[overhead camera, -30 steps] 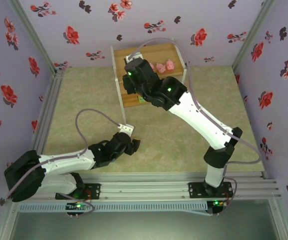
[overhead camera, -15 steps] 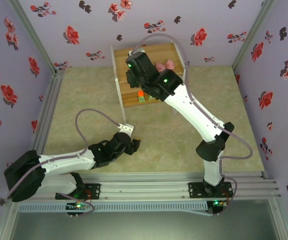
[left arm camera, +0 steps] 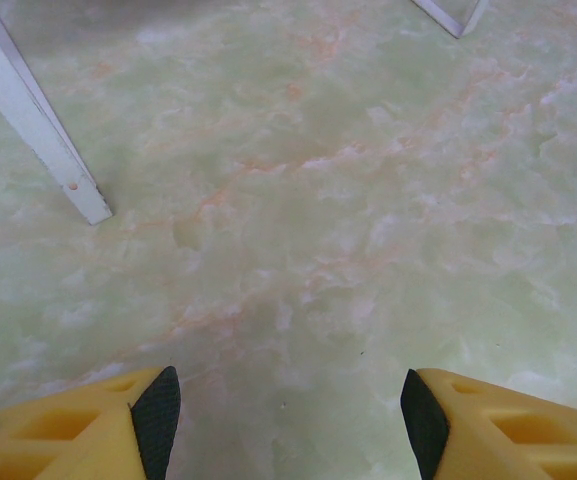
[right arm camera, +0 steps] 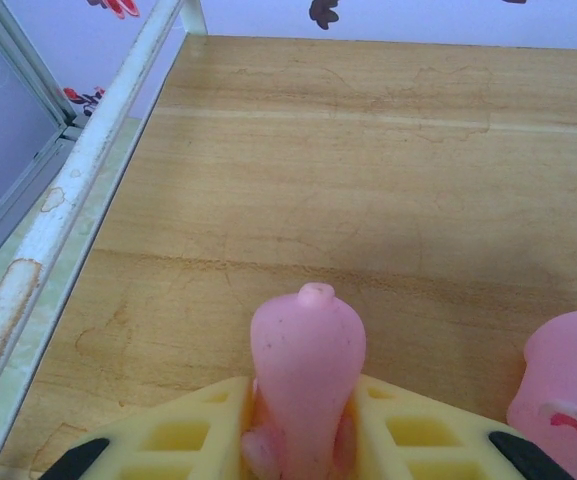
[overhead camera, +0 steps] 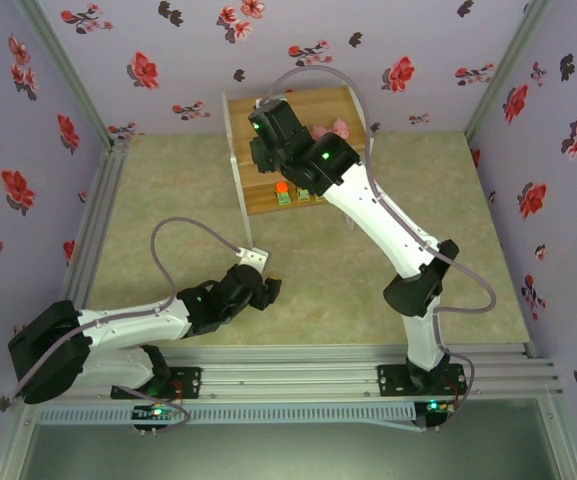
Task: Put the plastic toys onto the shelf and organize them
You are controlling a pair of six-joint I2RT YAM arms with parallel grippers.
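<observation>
My right gripper (right arm camera: 308, 440) is shut on a pink pig toy (right arm camera: 308, 350), which stands upright between the yellow fingers just above the shelf's (right arm camera: 368, 170) top board. A second pink pig (right arm camera: 568, 390) sits on the board close to the right of it. From above, the right arm reaches over the shelf (overhead camera: 333, 100), where pink pigs (overhead camera: 340, 128) show beside the wrist. An orange-topped block (overhead camera: 282, 189) and another small block (overhead camera: 305, 193) stand on the lower board's front edge. My left gripper (left arm camera: 288, 420) (overhead camera: 268, 288) hangs open over the bare table with nothing between its pads.
The shelf's white metal rail (right arm camera: 78, 190) runs along the left side of the top board. A white shelf leg (left arm camera: 38, 130) (overhead camera: 243, 215) stands ahead and left of the left gripper. Floral walls enclose the marbled green table (overhead camera: 168, 200).
The right arm has swung further back and left over the shelf with the pig, uncovering the orange-topped block on the lower board. The left arm has stayed still.
</observation>
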